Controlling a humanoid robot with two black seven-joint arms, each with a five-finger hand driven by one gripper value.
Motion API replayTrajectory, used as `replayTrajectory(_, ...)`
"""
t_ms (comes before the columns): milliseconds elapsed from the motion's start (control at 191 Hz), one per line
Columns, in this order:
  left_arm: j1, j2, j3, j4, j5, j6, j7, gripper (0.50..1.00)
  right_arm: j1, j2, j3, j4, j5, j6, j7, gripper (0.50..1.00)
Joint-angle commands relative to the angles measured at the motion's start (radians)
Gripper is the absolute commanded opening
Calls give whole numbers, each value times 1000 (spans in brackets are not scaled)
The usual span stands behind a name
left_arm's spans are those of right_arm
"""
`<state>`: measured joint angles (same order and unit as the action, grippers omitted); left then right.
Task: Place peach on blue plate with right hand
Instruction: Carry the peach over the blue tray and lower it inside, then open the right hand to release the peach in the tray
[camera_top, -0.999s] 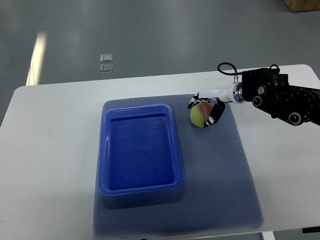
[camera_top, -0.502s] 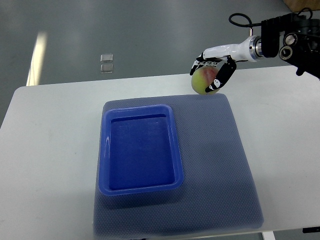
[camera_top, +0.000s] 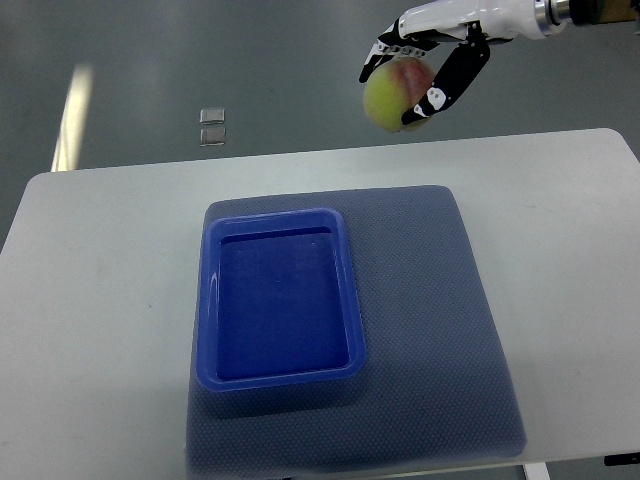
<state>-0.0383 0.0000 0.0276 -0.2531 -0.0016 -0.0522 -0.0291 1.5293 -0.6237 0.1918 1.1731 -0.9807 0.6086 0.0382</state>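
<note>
Item: peach (camera_top: 393, 97), carried high in my right hand (camera_top: 430, 72), above the far part of the mat.

Peach: yellow-green with a red blush, clasped between the curled fingers (camera_top: 452, 82) of my right hand, thumb side and finger side wrapping it so it cannot roll out; I judge the height is there to clear the tray wall on the way in. Blue plate (camera_top: 281, 377): a deep rectangular tray, empty, seated on the left half of the grey mat (camera_top: 440, 330), long side running near to far. Mat: centred on the surface, its right half bare. Open room: nothing stands between peach and plate; the path runs down and toward the near left, over the plate's far right corner. Left hand: not visible.
</note>
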Motion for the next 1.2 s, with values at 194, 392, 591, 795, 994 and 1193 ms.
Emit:
replayTrajectory(194, 0, 0, -2, 0, 0, 0, 0, 1000, -61, 263, -40, -104, 2, -56, 0, 641)
replayTrajectory(392, 0, 0, -3, 0, 0, 0, 0, 1000, -179, 530, -57, -273, -21, -104, -1, 641)
replayTrajectory(591, 0, 0, -3, -1, 0, 0, 1, 1000, -284, 624, -58, -372, -105, -135, 0, 641)
replayTrajectory(795, 0, 0, -2, 0, 0, 0, 1, 1000, -362, 624, -64, -403, -165, -141, 2, 676)
replayTrajectory(994, 0, 0, -2, -1, 0, 0, 26, 1000, -393, 624, -61, -405, -164, -155, 3, 756)
replayTrajectory(1193, 0, 0, -2, -1, 0, 0, 28, 1000, -396, 624, -57, -403, -162, -162, 5, 930)
